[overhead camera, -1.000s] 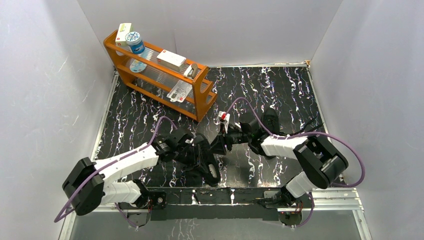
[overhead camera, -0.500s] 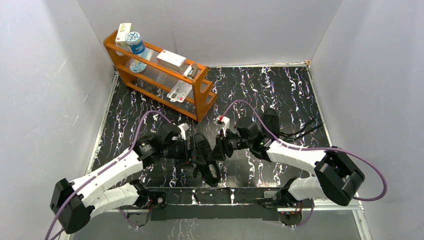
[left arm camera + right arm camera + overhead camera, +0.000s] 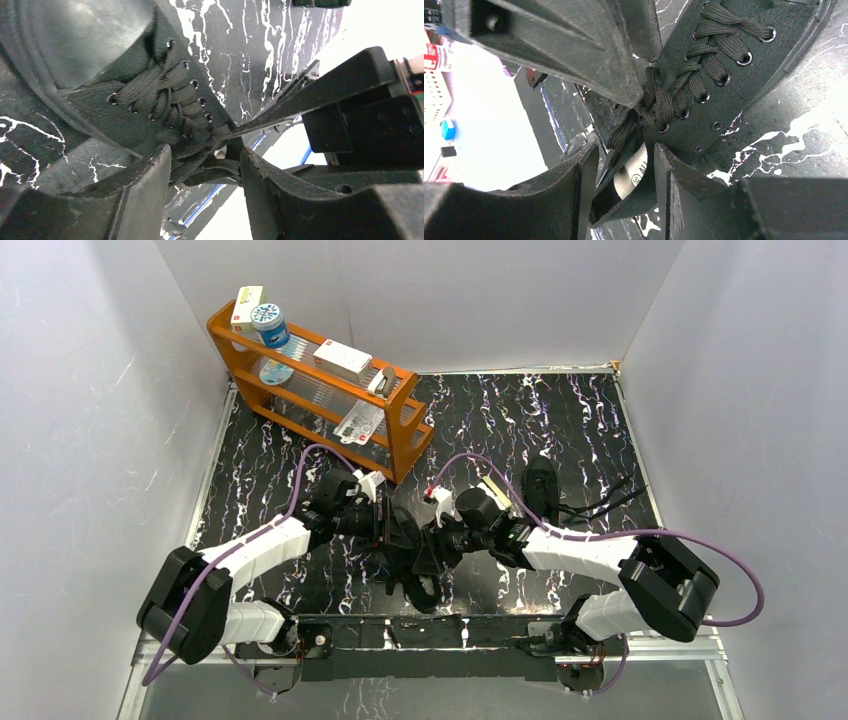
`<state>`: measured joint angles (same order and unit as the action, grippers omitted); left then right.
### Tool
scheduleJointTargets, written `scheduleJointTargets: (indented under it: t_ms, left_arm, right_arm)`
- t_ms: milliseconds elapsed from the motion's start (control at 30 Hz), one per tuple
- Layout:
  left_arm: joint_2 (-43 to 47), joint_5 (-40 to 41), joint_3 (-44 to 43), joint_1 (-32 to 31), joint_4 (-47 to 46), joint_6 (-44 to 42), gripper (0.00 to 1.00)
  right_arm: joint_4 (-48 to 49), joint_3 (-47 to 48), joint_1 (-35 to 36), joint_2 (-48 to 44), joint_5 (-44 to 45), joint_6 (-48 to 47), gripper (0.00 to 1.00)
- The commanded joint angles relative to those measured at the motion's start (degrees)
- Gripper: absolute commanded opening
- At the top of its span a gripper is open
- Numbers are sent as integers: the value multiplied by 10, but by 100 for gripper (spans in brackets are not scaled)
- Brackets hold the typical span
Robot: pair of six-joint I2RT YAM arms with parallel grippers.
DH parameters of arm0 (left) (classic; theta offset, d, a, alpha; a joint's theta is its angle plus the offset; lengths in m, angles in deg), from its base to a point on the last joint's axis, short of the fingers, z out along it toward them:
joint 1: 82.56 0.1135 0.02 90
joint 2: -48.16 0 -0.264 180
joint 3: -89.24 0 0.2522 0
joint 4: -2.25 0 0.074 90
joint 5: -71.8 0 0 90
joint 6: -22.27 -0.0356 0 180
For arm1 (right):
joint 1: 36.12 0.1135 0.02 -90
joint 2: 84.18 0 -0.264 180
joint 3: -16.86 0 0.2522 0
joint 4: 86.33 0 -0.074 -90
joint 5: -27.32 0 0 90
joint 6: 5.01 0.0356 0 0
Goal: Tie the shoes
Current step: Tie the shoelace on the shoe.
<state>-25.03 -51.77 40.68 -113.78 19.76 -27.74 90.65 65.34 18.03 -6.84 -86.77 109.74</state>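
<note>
One black shoe (image 3: 424, 585) lies at the front centre of the table, and both grippers meet over it. My left gripper (image 3: 396, 531) is open. In the left wrist view my left gripper (image 3: 206, 150) has loose strands of lace (image 3: 212, 170) lying between its fingers, below the laced eyelets (image 3: 165, 100). My right gripper (image 3: 432, 546) is open too. In the right wrist view my right gripper (image 3: 626, 147) has the shoe's opening, with its labelled insole (image 3: 634, 172), between its fingers, and a lace (image 3: 659, 100) hangs there. The other shoe (image 3: 541, 483) lies back right, with its laces (image 3: 603, 502) trailing right.
An orange rack (image 3: 405, 445) with boxes and a bottle stands at the back left. Grey walls close in three sides. Purple cables (image 3: 470, 455) loop above both wrists. A metal rail (image 3: 660, 640) runs along the near edge.
The left arm has drawn in, and its gripper has moved toward the rack end of the shoe. The right gripper has slid nearer, onto the shoe. The shoe has stayed put.
</note>
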Motion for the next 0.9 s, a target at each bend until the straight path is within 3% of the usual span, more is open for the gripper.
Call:
scheduleJointTargets:
  t_ms: [0, 67, 233, 533, 867]
  left_arm:
    - [26, -50, 11, 2, -51, -37, 51]
    - [16, -64, 21, 2, -62, -31, 51]
    - [6, -73, 41, 1, -74, -25, 47]
    - [3, -77, 52, 2, -64, -47, 46]
    - [-15, -61, 32, 2, -57, -71, 46]
  right_arm:
    - [14, 13, 12, 1, 30, 11, 53]
    - [16, 11, 13, -1, 37, 13, 52]
    - [20, 21, 16, 7, 38, 14, 37]
    - [39, 11, 17, -16, 67, 35, 1]
    - [35, 13, 17, -18, 74, 39, 0]
